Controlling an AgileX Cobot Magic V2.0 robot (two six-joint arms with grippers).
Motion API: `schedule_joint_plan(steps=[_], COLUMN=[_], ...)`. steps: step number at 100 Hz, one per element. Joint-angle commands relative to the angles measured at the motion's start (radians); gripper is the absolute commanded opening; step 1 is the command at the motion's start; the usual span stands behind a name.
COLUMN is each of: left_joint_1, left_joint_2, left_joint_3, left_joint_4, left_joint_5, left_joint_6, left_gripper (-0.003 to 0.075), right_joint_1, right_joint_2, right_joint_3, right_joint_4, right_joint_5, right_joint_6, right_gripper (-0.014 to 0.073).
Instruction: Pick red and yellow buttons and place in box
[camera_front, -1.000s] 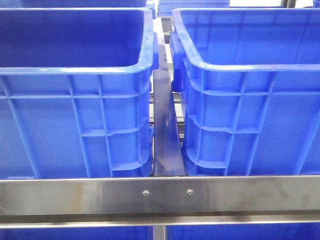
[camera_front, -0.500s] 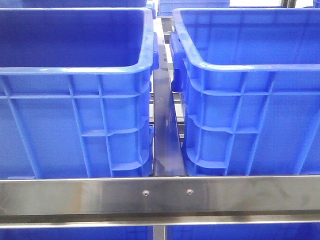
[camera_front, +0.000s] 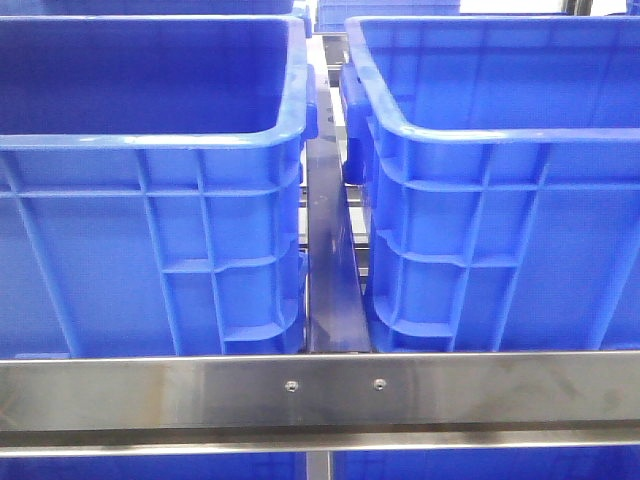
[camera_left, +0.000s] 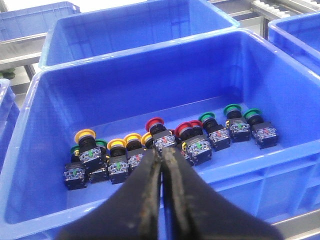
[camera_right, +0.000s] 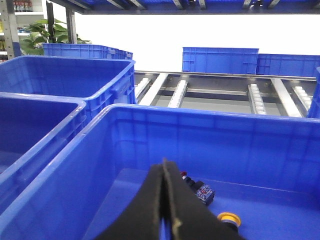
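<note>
Comparing the front view with the two shots from the second before, I find nothing has shifted: the left crate (camera_front: 150, 180) and the right crate (camera_front: 500, 180) sit side by side behind the steel rail (camera_front: 320, 390) across the bottom of the frame, and neither arm shows there at all. I read that as a pause, with no pick begun. In the left wrist view, the left pincer (camera_left: 162, 165) sits at the bottom centre of the frame, its two black fingers pressed together with nothing between them, poised above the near wall of the supply bin (camera_left: 150, 65). The buttons lie in a loose row along the bin floor: a red button (camera_left: 155, 123) just above the fingertips, another red one (camera_left: 184, 130) to its right, a yellow button (camera_left: 85, 135) at the left end, more yellow ones beside it, and green buttons (camera_left: 232, 109) to the right. In the right wrist view, the right pincer (camera_right: 165, 175) is likewise closed and empty, low in the frame over the receiving box (camera_right: 200, 125), where a yellow-capped button (camera_right: 229, 218) and a small dark switch (camera_right: 197, 190) already lie. My judgement is that the left pincer must open before it can drop onto that nearest red button.
</note>
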Motion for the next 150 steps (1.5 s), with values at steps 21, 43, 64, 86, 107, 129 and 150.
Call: schedule_joint_plan(steps=[21,43,64,86,107,129,150], left_joint_1=[0.0,0.0,0.0,0.0,0.0,0.0,0.0], left_joint_2=[0.013,0.013,0.013,0.013,0.013,0.013,0.013], left_joint_3=[-0.023,-0.023,-0.023,-0.023,-0.023,-0.023,-0.023], left_joint_4=[-0.021,-0.021,-0.021,-0.021,-0.021,-0.021,-0.021], left_joint_5=[-0.086,-0.086,-0.086,-0.086,-0.086,-0.084,-0.084], left_joint_6=[-0.009,-0.009,-0.009,-0.009,-0.009,-0.009,-0.009], left_gripper=[-0.0019,-0.0019,-0.0019,-0.0019,-0.0019,-0.0019,-0.0019], right_joint_1=[0.0,0.013,0.152,0.231,0.227,0.227,0.227], right_joint_2=[0.002,-0.043,-0.12,-0.199,-0.328,-0.373,-0.373], right_joint_3=[-0.029,-0.03,-0.03,0.02,0.128,0.218,0.29], right_joint_4=[-0.377,-0.85,-1.226,-1.468,-1.539,-1.563,-1.562], right_joint_5=[-0.007,-0.088,-0.204,-0.255,-0.291,-0.343,-0.456], right_joint_6=[0.422,0.874,1.16,1.378,1.413,1.479,1.481], right_gripper=[-0.0067,-0.0067,-0.0067,-0.0067,-0.0067,-0.0067,-0.0067])
